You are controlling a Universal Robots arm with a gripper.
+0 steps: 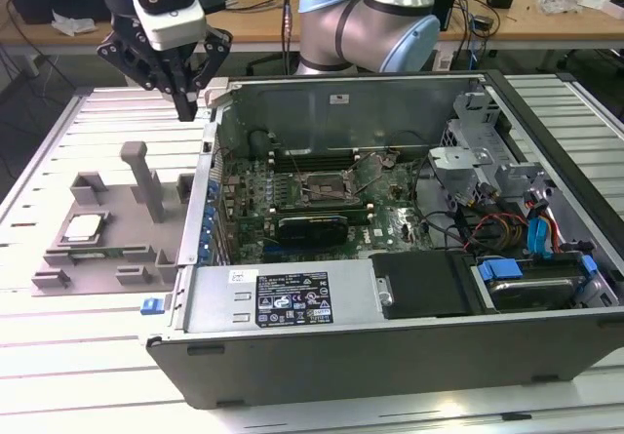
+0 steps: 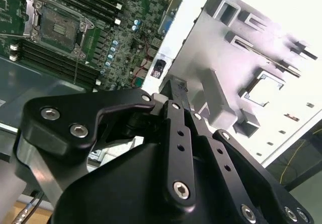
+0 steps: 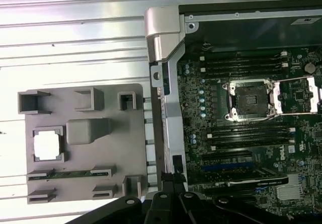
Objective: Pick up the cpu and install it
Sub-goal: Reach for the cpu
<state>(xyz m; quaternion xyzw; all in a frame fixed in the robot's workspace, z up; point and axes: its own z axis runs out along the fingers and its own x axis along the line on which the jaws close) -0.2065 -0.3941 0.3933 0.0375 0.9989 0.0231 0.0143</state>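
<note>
On the exterior view's left, the cpu (image 1: 83, 227) lies flat in a square pocket of a grey fixture (image 1: 127, 251) on the slatted worktop (image 1: 58, 356). It is untouched and well apart from the tool (image 1: 185, 110). Just beside the pocket stands a tall grey post (image 1: 148, 180). I judge that a descent slightly off line could knock the tool against it.

The tool hangs above the gap between the fixture and the computer case's side wall (image 1: 202, 215). Its fingers are drawn narrow, tips together, with nothing held. Lowered onto the chip like that, they would likely press on the metal lid rather than straddle it. The wall's raised corner (image 1: 216, 88) sits close by, so any sideways swing risks a scrape.

Further right, inside the case, the motherboard's socket (image 1: 327, 192) is open with its load plate (image 1: 369, 169) tipped up. In the first wrist view the socket (image 3: 250, 99) shows bare contacts. A chip set down tilted, turned the wrong way or dropped from a weak edge grip could probably bend them. The lifted plate and the memory slots (image 3: 246, 133) leave little room around it.
</note>
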